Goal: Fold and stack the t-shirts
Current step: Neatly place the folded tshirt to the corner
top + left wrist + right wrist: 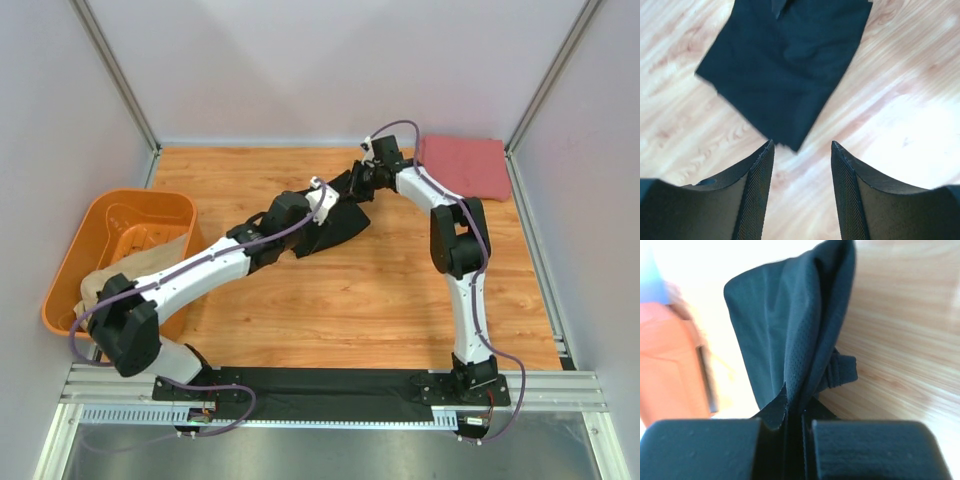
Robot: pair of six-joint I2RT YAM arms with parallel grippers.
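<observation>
Here, the right end effector (pixel 795 412) clamps one edge of the black t-shirt (pixel 785 65); the left end effector (pixel 802 150) is half open, empty. Carried one-handed, its folds could sag open.

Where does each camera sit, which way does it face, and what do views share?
Top external: above and behind the bases, looking down on the wooden table, black cloth t-shirt, pinkish-red cloth t-shirt, orange plastic tub; left arm and right arm show.
Left wrist: on that wrist, facing down at the black t-shirt; open left pincer shows.
Right wrist: on that wrist, looking along the right pincer, shut on the black t-shirt.
Shared: the black t-shirt, in all three.
</observation>
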